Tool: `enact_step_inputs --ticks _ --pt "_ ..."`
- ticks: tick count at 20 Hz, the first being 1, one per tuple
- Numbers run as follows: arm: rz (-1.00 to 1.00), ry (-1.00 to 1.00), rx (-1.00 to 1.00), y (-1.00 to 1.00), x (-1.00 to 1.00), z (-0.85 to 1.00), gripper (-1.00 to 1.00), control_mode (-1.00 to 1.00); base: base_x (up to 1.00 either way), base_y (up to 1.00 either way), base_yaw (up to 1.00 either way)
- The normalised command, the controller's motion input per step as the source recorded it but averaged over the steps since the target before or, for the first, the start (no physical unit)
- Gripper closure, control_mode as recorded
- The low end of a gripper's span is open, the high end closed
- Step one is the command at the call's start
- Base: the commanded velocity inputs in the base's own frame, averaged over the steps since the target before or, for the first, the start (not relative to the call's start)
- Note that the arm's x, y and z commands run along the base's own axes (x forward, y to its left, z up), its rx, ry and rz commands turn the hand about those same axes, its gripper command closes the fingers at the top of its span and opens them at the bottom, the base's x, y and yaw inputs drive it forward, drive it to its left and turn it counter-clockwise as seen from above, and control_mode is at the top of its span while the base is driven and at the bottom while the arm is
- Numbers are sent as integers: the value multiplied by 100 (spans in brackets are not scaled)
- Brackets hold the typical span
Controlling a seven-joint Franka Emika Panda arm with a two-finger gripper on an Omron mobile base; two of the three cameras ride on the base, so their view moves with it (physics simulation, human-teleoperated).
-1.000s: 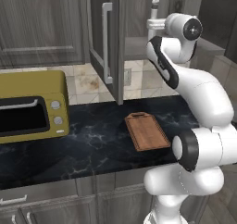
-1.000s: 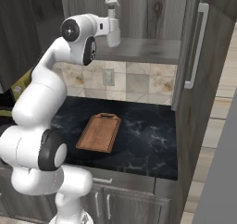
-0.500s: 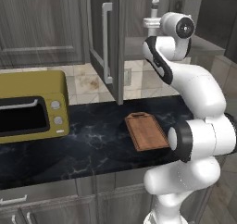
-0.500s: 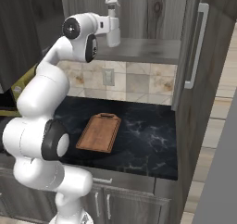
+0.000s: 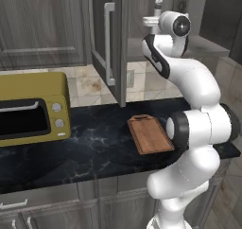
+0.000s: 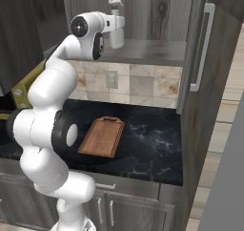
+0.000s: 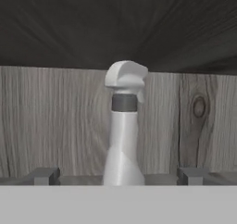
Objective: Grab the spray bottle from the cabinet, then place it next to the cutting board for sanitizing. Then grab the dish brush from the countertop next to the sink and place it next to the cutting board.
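Since the earlier frames the arm's elbow has tucked inward while the claw [image 7: 118, 179] stays raised inside the open grey wood-grain wall cabinet [image 6: 143, 15], jaws spread wide around nothing. One tall slim white-grey spray bottle [image 7: 123, 126] stands upright on the grey shelf [image 6: 157, 51], straight ahead at twelve o'clock between the finger tips. One small brown wooden cutting board [image 5: 150, 134] lies on the black marbled surface [image 5: 90, 145]; one yellow oven [image 5: 30, 107] sits at its nine o'clock
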Motion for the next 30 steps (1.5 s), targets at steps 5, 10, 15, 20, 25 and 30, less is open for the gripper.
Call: enact_step_inputs --ticks 5,10,15,20,25,30 --pt "3 -1 0 0 42 0 -100 -100 0 0 0" --pt "2 0 0 -1 38 0 -100 -100 0 0 0" --pt "2 0 0 -1 31 0 -100 -100 0 0 0" --pt "3 0 1 -22 6 0 -100 -100 0 0 0" --pt "3 0 2 -25 2 0 -100 -100 0 0 0" --pt "0 0 0 0 24 0 -100 -100 0 0 0"
